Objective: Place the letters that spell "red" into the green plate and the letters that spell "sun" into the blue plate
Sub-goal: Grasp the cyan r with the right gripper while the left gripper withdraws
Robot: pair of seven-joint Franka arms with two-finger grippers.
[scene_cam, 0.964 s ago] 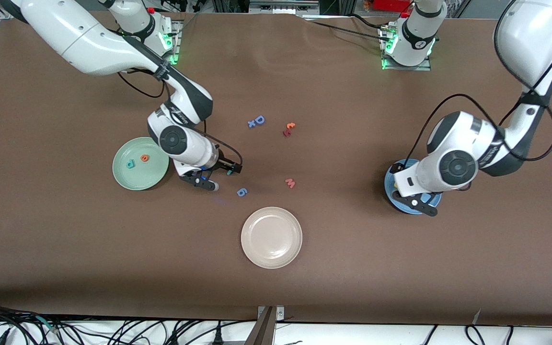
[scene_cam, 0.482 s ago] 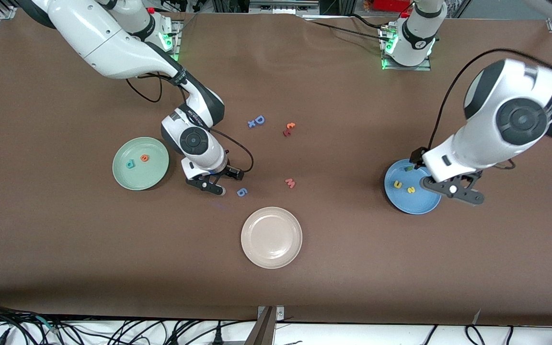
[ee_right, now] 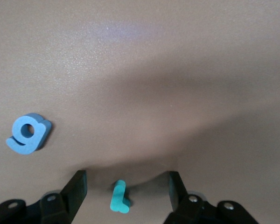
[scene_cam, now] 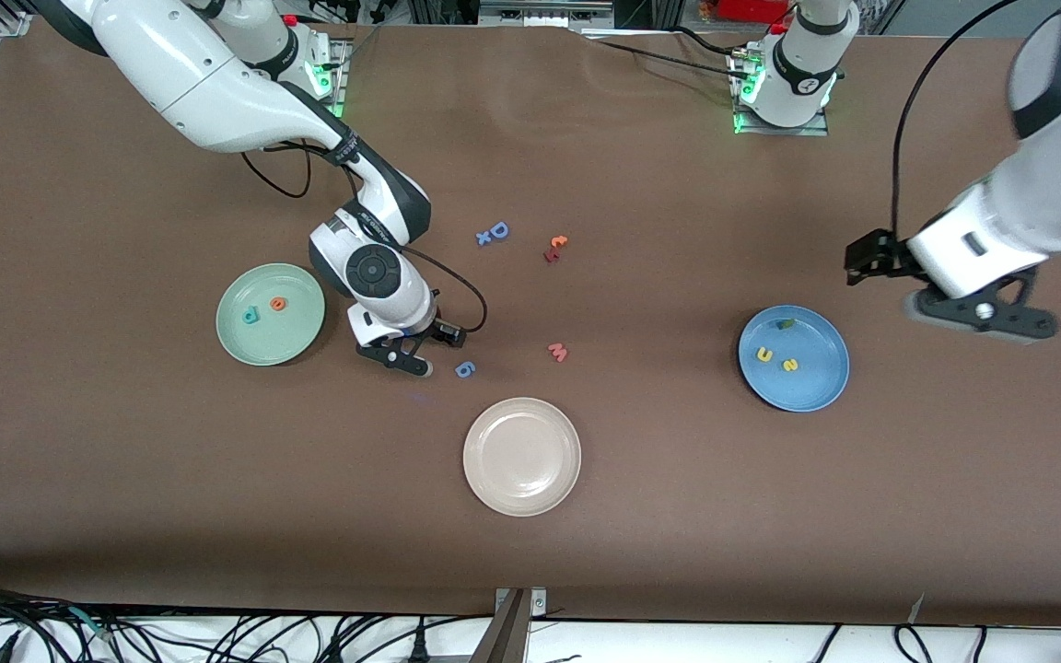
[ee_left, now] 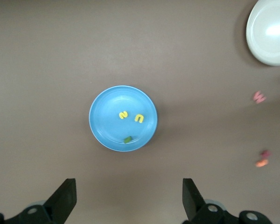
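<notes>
The green plate (scene_cam: 296,336) holds a teal "d" (scene_cam: 250,316) and an orange "e" (scene_cam: 279,303). On the blue plate (scene_cam: 816,382) lie a yellow "u" (scene_cam: 763,354), a yellow "s" (scene_cam: 790,365) and an olive "n" (scene_cam: 784,323). My right gripper (scene_cam: 397,357) is low over the table between the green plate and a blue "g" (scene_cam: 464,369). In the right wrist view it (ee_right: 126,179) stands open around a teal "r" (ee_right: 120,198), with a gap on each side. My left gripper (scene_cam: 982,322) hangs open and high beside the blue plate (ee_left: 105,133).
A cream-pink plate (scene_cam: 521,456) sits nearest the front camera, mid-table. A pink "w" (scene_cam: 557,352), a blue "D" with a small "x" (scene_cam: 494,232) and a dark red and orange pair (scene_cam: 555,249) lie loose in the middle. The "g" (ee_right: 28,134) is close to the right gripper.
My left gripper rose off the blue plate, uncovering the letters. My right gripper dipped slightly near the "g".
</notes>
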